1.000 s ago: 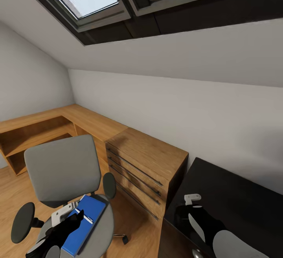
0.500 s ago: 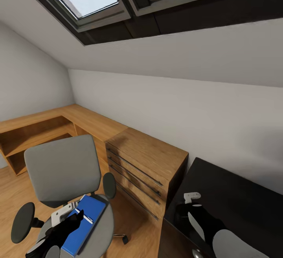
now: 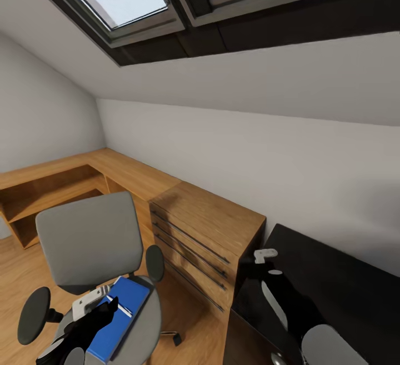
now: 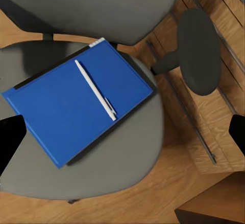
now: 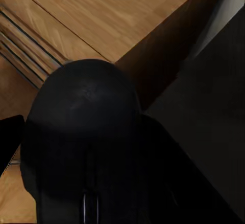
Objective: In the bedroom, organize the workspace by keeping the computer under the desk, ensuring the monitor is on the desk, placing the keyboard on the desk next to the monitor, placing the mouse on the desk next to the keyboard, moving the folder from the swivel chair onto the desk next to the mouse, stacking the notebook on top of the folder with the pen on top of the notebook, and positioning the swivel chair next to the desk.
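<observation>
We see the left gripper (image 3: 91, 320) spread wide above the folder (image 4: 76, 109), touching nothing; the pen (image 4: 96, 89) lies on the folder, on the swivel chair (image 3: 89, 243) seat. The right gripper (image 3: 266, 273) clamps the mouse (image 5: 84, 127) over the desk (image 3: 344, 293), beside the dresser (image 3: 214, 231).
</observation>
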